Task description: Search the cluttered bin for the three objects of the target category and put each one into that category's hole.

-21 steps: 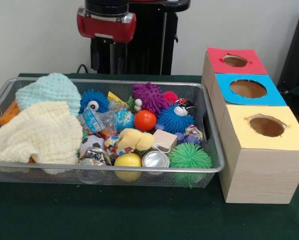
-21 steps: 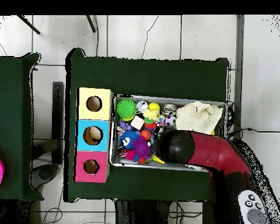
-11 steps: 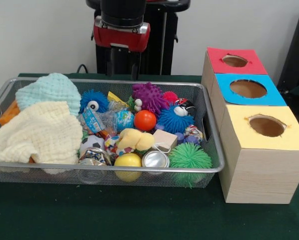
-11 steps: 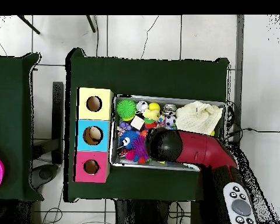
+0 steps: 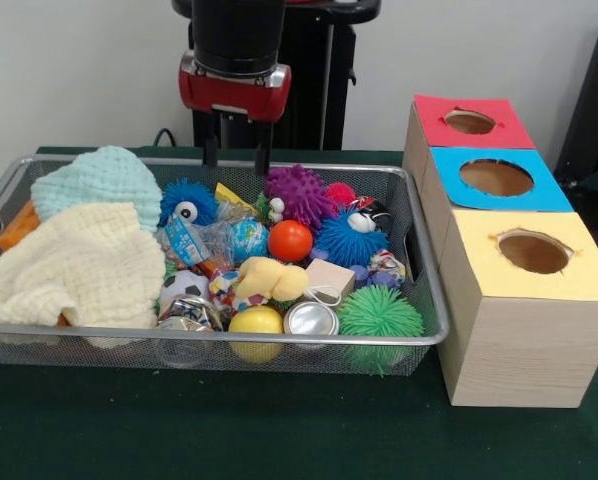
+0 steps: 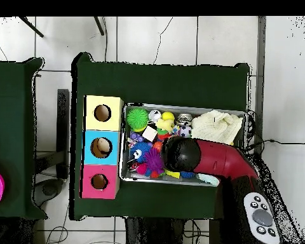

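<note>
Front view: gripper (image 5: 236, 158) hanging over the bin's (image 5: 429, 300) far rim, two dark fingers (image 5: 210, 152) apart, nothing between them. Below and just nearer, a blue fuzzy ball (image 5: 187, 202) with an eye; to its right a purple spiky ball (image 5: 299, 194), then a blue spiky ball (image 5: 350, 238).

Left to right inside the bin: pale yellow cloth (image 5: 74, 265) partly over a mint cloth (image 5: 94, 180), filling the left third; then a wrapped globe ball (image 5: 245, 240), an orange ball (image 5: 290, 240), a yellow plush (image 5: 269, 279), a wooden block (image 5: 330, 277). Along the near rim: a yellow ball (image 5: 255, 322), a can (image 5: 311, 320), a green spiky ball (image 5: 379, 314). All of these apart from the gripper, none touched.

Right of the bin, touching or just beside it, a row of three wooden boxes, each with a round hole on top: yellow box (image 5: 527, 262) nearest, blue box (image 5: 496, 178) in the middle, red box (image 5: 470, 121) farthest.

Overhead view: arm (image 6: 212, 162) covering the bin's robot-side part; boxes (image 6: 102, 146) at the bin's left.

Dark green table (image 5: 229, 430) underneath, white wall (image 5: 69, 70) behind, tiled floor (image 6: 155, 38) around.
</note>
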Available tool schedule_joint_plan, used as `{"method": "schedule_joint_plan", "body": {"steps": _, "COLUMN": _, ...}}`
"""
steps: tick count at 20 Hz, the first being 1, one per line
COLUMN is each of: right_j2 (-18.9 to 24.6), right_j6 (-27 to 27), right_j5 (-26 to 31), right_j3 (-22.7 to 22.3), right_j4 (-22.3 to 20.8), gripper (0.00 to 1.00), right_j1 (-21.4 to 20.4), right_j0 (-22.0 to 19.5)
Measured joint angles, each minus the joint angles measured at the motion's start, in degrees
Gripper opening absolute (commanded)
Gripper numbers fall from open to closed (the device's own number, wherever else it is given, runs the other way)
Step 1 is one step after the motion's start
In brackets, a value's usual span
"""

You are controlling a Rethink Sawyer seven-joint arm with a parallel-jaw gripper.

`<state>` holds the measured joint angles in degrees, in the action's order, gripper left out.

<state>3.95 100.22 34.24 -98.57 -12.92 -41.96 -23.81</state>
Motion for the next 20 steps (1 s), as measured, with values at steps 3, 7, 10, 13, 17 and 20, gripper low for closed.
{"method": "schedule_joint_plan", "body": {"steps": 3, "right_j2": -0.14, "right_j6": 0.00, "right_j5": 0.00, "right_j3": 1.71, "right_j4": 0.01, "gripper": 1.00, "right_j1": 1.03, "right_j0": 0.19}}
{"method": "schedule_joint_plan", "body": {"steps": 7, "right_j2": -0.22, "right_j6": 0.00, "right_j5": 0.00, "right_j3": 4.57, "right_j4": 0.15, "gripper": 1.00, "right_j1": 2.64, "right_j0": 0.70}}
{"method": "schedule_joint_plan", "body": {"steps": 10, "right_j2": -0.36, "right_j6": 0.00, "right_j5": 0.00, "right_j3": 6.09, "right_j4": 0.15, "gripper": 1.00, "right_j1": 3.61, "right_j0": 1.21}}
{"method": "schedule_joint_plan", "body": {"steps": 13, "right_j2": -0.62, "right_j6": 0.00, "right_j5": 0.00, "right_j3": 7.19, "right_j4": 0.14, "gripper": 1.00, "right_j1": 4.34, "right_j0": 1.67}}
{"method": "schedule_joint_plan", "body": {"steps": 17, "right_j2": -1.08, "right_j6": 0.00, "right_j5": 0.00, "right_j3": 9.03, "right_j4": 0.14, "gripper": 1.00, "right_j1": 5.48, "right_j0": 2.14}}
{"method": "schedule_joint_plan", "body": {"steps": 20, "right_j2": -1.35, "right_j6": 0.00, "right_j5": 0.01, "right_j3": 10.35, "right_j4": 0.14, "gripper": 1.00, "right_j1": 6.38, "right_j0": 2.36}}
